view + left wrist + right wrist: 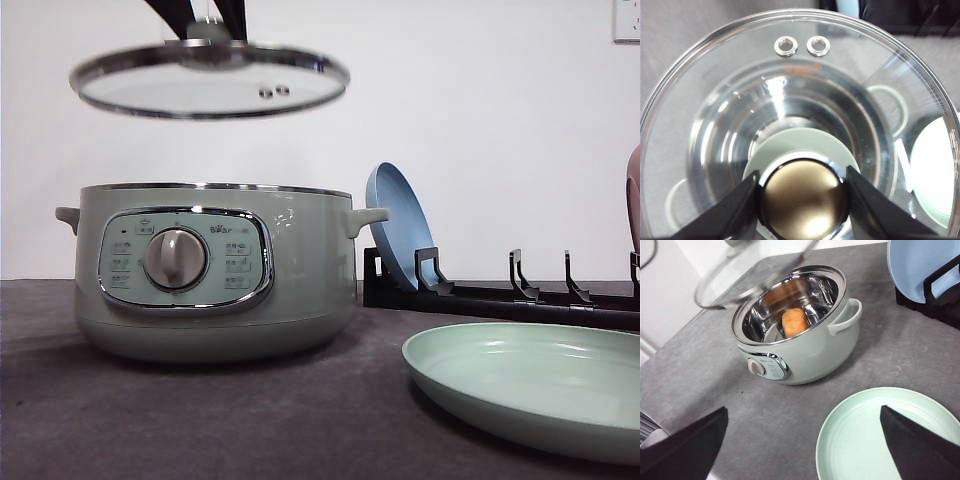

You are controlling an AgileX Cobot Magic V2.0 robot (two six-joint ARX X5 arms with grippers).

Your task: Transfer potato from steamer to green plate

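Holding the glass lid [790, 125] by its knob [804, 200], my left hand [802, 197] is clamped tight, one finger [735, 210] pressed on each side of the knob in the left wrist view. In the front view that lid hangs at the upper left of the frame, well above the steamer [210, 270] and clear of its rim, slightly tilted.

My right hand [802, 445] is spread open and carrying nothing; its two dark fingertips [685, 445] sit at the lower corners of the right wrist frame. Between them, lower right, lies the green plate [865, 440], bare, on the grey tabletop [705, 370].

From this free hand the potato [794, 322] lies up and toward the centre of the frame, down on the floor of the steamer's steel bowl. Its long axis looks roughly upright in the frame, though reflections make that hard to call. The right hand is the one to reach for it, I'd say.

Room: the lid overlaps the upper-left part of the pot mouth in this view, so I judge the open approach is from the plate side, over the near rim and past the side handle [847, 317]. A blue plate [920, 265] in its black rack [935, 297] crowds the upper right; I'd keep clear of that.
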